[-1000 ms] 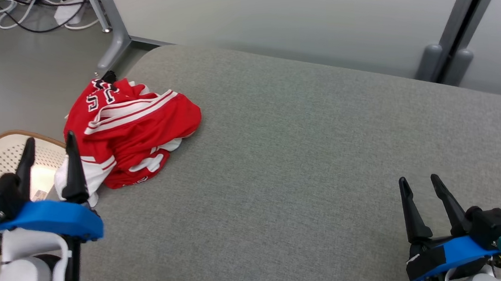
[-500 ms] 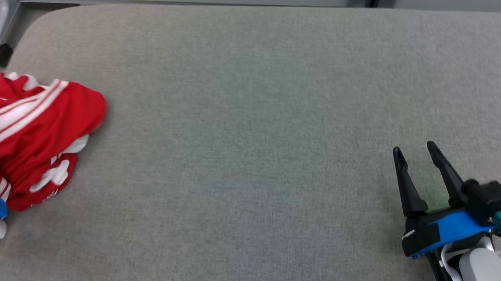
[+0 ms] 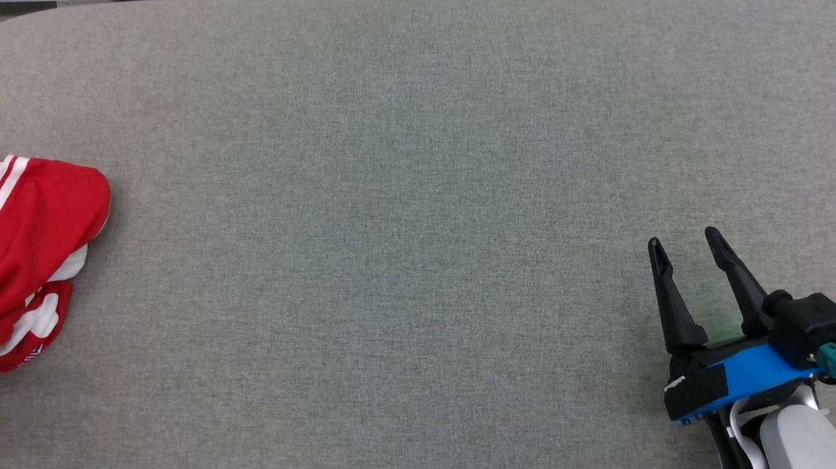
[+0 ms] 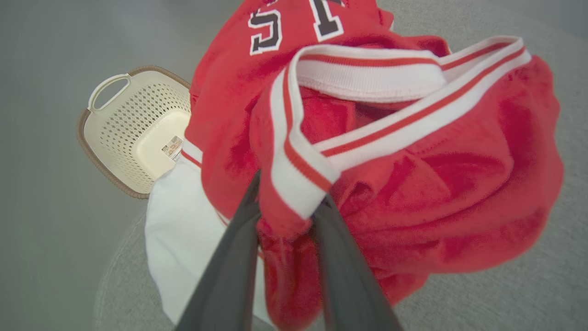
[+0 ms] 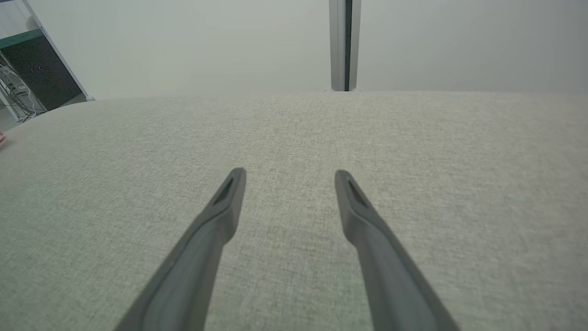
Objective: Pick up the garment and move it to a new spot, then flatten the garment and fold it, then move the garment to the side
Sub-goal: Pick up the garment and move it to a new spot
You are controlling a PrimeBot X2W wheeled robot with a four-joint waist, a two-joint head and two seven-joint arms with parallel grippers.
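1. A second ago the left gripper was wide open, just short of the garment. Now its two fingers squeeze in on a striped fold of it. The cloth sits between them and touches both.
2. The head camera has turned as well. That is why the red heap now sits at 9 o'clock in the head view.
3. I think the pick-up is just starting. The garment is not lifted yet.
4. The right gripper waits at 4 o'clock in the head view. It is wide open and holds nothing.
5. The table is flat, soft and grey, with lots of room for folding.
6. A cream basket sits on the floor at 9 o'clock in the left wrist view. A pale wall and a grey post stand behind the table.
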